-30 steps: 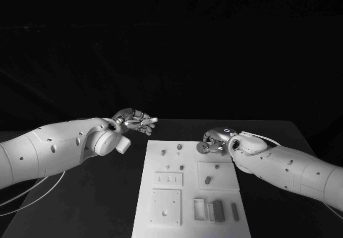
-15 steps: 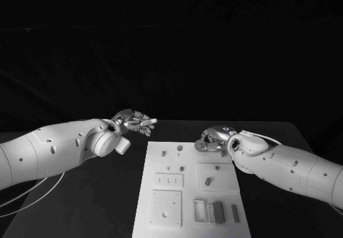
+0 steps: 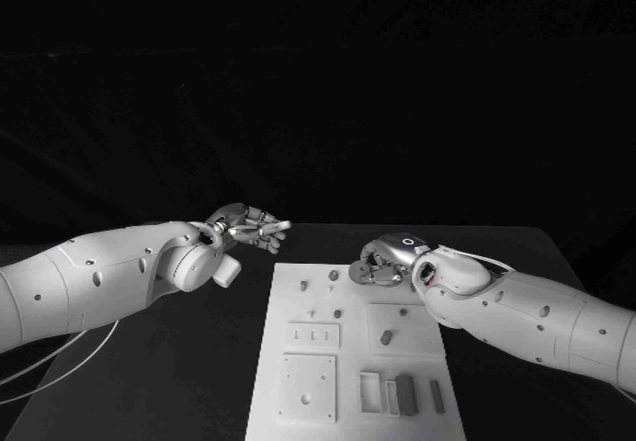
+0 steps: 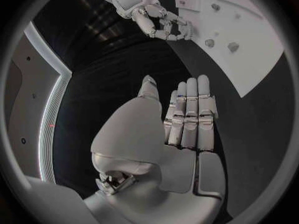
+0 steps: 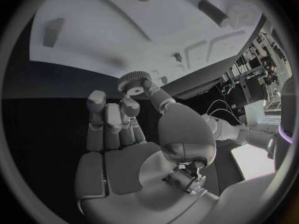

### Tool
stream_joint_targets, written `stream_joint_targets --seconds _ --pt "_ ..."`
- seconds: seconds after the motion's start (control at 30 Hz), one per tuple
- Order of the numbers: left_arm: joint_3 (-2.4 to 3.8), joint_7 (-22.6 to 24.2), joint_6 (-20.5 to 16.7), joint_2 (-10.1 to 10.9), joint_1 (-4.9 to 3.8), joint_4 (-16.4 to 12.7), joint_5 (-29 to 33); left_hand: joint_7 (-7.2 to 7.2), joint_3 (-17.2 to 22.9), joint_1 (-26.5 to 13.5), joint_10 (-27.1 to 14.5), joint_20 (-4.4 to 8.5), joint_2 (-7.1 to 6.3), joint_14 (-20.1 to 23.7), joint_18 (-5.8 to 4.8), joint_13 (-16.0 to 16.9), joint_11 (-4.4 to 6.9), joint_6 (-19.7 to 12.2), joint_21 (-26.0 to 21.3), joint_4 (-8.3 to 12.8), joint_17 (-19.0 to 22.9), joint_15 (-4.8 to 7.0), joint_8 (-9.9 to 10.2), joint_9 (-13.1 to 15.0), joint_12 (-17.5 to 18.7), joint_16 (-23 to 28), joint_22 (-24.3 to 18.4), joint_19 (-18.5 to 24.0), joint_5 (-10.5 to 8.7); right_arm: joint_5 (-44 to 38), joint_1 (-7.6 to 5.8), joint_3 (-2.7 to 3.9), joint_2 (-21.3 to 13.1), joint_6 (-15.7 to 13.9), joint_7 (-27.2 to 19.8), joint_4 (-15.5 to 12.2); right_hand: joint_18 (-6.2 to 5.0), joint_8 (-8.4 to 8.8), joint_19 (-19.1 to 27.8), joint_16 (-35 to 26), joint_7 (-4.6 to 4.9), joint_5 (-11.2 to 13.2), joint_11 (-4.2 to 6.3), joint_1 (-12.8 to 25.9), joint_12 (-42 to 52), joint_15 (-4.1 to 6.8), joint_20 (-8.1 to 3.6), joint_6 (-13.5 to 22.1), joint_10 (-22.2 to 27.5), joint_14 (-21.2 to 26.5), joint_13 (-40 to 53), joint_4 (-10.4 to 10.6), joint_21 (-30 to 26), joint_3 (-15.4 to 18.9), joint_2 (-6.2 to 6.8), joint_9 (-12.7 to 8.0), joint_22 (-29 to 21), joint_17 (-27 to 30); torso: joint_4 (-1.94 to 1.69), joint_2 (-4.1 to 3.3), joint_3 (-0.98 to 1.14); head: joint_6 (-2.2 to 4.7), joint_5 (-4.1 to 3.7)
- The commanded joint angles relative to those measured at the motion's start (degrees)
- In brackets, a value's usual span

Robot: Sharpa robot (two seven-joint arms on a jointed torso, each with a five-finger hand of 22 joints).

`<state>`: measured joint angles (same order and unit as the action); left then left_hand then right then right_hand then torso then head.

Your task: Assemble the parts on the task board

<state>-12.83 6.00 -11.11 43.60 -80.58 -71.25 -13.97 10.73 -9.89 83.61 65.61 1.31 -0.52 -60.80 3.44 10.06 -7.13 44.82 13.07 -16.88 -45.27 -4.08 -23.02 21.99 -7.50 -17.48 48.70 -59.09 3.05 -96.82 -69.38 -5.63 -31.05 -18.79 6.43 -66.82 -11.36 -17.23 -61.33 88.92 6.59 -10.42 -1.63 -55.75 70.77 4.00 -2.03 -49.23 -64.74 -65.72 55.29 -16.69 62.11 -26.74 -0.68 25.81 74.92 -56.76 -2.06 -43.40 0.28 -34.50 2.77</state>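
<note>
Now: right hand (image 5: 134, 139) pinches gear (image 5: 134, 82) at fingertips | above task board (image 5: 93, 40) | left hand (image 4: 181, 129) empty, fingers straight

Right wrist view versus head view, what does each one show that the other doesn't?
Right wrist view alone: the clear teeth of the small gear the right hand pinches between thumb and finger. Head view alone: the left hand, fingers apart and holding nothing, off the board's far left corner, and the slotted blocks at the near end. Both: the white task board with its small parts.

The black desk (image 3: 173, 367) carries the white task board (image 3: 351, 386), which lies flat along its middle, running from near the far edge toward the near edge.
</note>
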Motion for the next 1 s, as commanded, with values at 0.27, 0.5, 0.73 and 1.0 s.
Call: stream_joint_targets --seconds 0.27,0.5,0.73,1.0 --pt "0.07 0.6 0.0 0.0 -0.08 -0.2 -0.1 0.1 -0.4 0.5 0.4 0.0 0.01 0.2 1.2 0.1 -0.07 0.3 -0.3 0.1 -0.1 -0.29 0.3 0.1 0.3 0.3 0.1 0.3 -0.24 -8.8 0.01 -0.29 1.6 -4.3 3.7 -3.4 -3.64 -0.41 -0.5 0.0 1.29 -0.1 0.14 -0.9 -0.7 0.3 -0.35 -2.4 -1.1 -0.8 -0.3 0.1 0.3 0.0 0.86 0.1 0.6 0.2 0.01 -0.01 -0.03 -0.07 0.32" --pt "0.08 0.7 0.1 -0.2 -0.08 -0.3 -0.1 0.1 -0.4 0.5 0.4 0.0 0.0 0.2 1.2 0.1 -0.07 0.3 -0.3 0.1 -0.1 -0.29 0.3 0.1 0.3 0.3 0.1 0.3 -0.24 -12.0 0.23 -2.15 3.9 -5.2 4.7 -2.7 -3.64 -0.51 -0.8 -0.2 1.12 -0.1 0.3 -1.2 -1.0 0.43 -0.47 -2.8 -1.7 -1.4 -0.6 0.1 0.3 -0.2 1.0 0.1 0.5 0.0 -0.06 -0.01 -0.09 0.11 0.3" --pt "0.08 0.7 0.1 -0.2 -0.08 -0.2 -0.1 0.1 -0.4 0.5 0.4 0.0 0.0 0.2 1.21 0.1 -0.07 0.3 -0.3 0.1 -0.1 -0.29 0.3 0.1 0.3 0.3 0.1 0.3 -0.24 -13.6 1.31 -3.12 5.3 -5.2 5.3 -1.8 -3.64 -0.58 -1.0 -0.3 0.96 -0.1 0.46 -1.4 -1.3 0.54 -0.53 -3.3 -2.3 -1.8 -0.7 0.1 0.3 -0.1 1.16 0.2 0.4 0.1 -0.2 -0.08 -0.12 0.14 0.54" --pt "0.1 0.7 0.3 -0.2 -0.08 -0.5 -0.1 0.1 -0.5 0.5 0.4 -0.01 0.02 0.1 1.2 0.1 -0.07 0.3 -0.3 0.1 -0.2 -0.29 0.4 0.1 0.4 0.4 0.1 0.3 -0.24 -16.1 1.57 -3.97 6.0 -5.6 6.6 -0.6 -3.64 -0.42 -1.1 -0.5 0.95 0.0 0.47 -1.4 -1.5 0.56 -0.55 -3.3 -2.7 -2.1 -0.9 0.1 0.2 0.0 1.58 0.0 0.3 0.3 -0.06 -0.04 -0.06 0.01 0.92"
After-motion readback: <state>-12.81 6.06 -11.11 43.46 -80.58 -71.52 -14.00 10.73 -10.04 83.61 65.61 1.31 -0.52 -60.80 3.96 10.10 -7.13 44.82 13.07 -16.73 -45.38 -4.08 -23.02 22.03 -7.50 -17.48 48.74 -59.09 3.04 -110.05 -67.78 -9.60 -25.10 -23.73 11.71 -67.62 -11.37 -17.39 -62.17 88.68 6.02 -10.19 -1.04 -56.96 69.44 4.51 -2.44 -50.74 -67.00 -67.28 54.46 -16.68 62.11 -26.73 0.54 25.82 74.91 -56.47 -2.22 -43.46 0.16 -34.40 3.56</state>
